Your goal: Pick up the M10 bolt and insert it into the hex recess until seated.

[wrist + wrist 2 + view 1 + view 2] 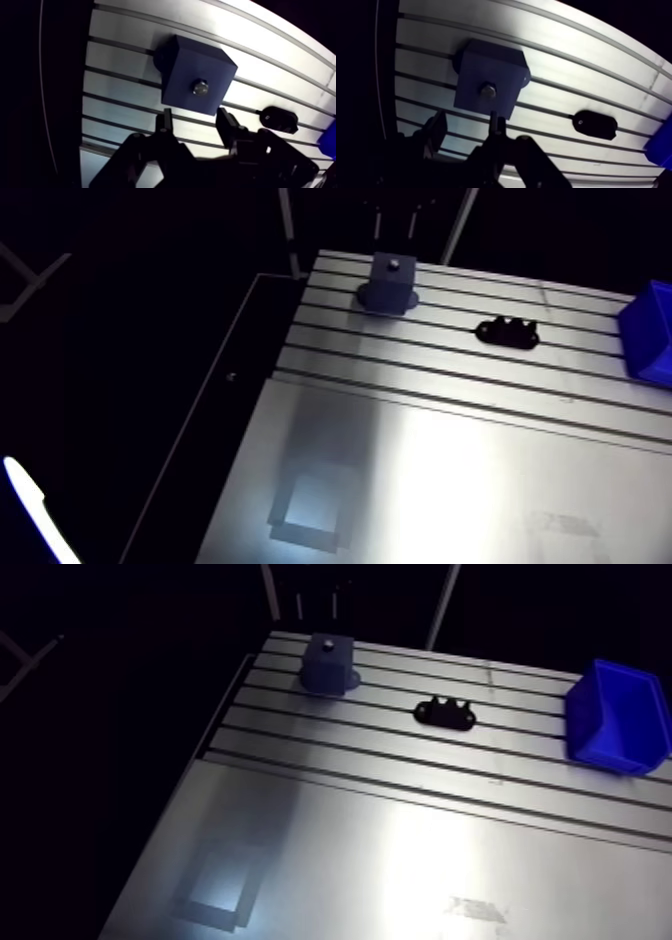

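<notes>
A dark blue block (192,65) stands on the slotted table (450,468) near its far left corner, also seen as the block (388,286) in the arm view. A metal bolt (200,88) sits in the block's top face, its head showing; the bolt (392,260) shows as a small bright dot in the arm view. My gripper (196,119) hovers above the block, just short of the bolt. Its two dark fingers (166,120) stand apart with nothing between them, so it is open.
A black oval bracket (508,332) lies on the slots to the right of the block. A blue bin (615,714) stands at the table's right edge. The table's left edge runs close beside the block, with darkness beyond it.
</notes>
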